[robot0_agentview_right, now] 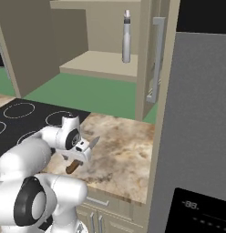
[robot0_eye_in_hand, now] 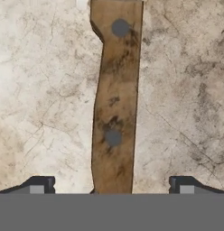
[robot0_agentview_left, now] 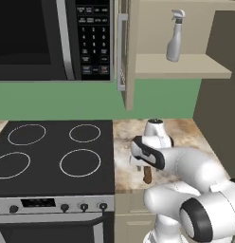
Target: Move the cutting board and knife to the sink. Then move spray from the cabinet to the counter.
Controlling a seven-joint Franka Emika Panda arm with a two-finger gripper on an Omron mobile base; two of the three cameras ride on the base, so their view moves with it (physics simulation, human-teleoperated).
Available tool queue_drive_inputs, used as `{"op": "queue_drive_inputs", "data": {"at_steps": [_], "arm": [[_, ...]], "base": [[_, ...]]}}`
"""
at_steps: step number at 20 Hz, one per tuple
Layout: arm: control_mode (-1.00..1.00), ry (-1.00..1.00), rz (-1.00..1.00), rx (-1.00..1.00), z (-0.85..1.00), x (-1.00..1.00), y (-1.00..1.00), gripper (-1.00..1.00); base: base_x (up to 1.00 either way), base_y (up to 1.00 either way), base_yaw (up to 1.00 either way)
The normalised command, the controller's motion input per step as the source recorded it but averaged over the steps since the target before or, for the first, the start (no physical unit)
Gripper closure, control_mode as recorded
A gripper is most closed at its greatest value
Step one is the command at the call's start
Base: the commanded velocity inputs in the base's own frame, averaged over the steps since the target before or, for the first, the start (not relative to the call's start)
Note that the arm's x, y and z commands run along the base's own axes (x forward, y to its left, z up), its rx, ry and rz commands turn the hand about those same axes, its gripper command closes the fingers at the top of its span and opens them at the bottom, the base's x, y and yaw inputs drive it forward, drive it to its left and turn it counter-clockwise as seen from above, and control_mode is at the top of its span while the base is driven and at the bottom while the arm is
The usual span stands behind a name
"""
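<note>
The small brown-handled, silver-bladed knife (robot0_eye_in_hand: 114, 103) lies on the marbled beige stone bench (robot0_agentview_right: 124, 150), not yet at the sink. The pincer (robot0_eye_in_hand: 111, 187) hangs over the handle, jaws wide and empty. The pale grey spray bottle (robot0_agentview_left: 175, 35) waits on the beige cabinet (robot0_agentview_left: 183, 66) shelf. The bench edge lies near.

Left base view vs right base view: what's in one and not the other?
Left base view alone: the microwave with its keypad, and the oven's knobs. Right base view alone: the knife blade tip past the wrist, and a grey fridge panel. Both share: the spray on the cabinet shelf, the stovetop, the counter and the knife's handle.
</note>
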Motion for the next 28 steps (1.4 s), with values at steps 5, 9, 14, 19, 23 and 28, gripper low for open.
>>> {"op": "queue_drive_inputs", "data": {"at_steps": [5, 9, 14, 19, 23, 28], "arm": [[-1.00, -0.03, 0.00, -0.01, -0.30, 0.00, 0.00, -1.00], [-1.00, -0.06, -0.01, -0.01, -0.25, 0.00, 0.00, -1.00], [-1.00, -0.09, -0.03, -0.01, -0.24, 0.00, 0.00, -1.00], [-1.00, -0.13, -0.05, -0.01, -0.29, -0.02, 0.00, -1.00], [-1.00, -0.15, -0.07, -0.04, -0.36, -0.11, 0.00, -1.00], [-1.00, -0.12, -0.08, -0.02, -0.40, -0.14, -0.03, 1.00]], "base": [[0.00, 0.00, 0.00], [0.00, 0.00, 0.00], [0.00, 0.00, 0.00], [0.00, 0.00, 0.00], [0.00, 0.00, 0.00], [0.00, 0.00, 0.00]]}}
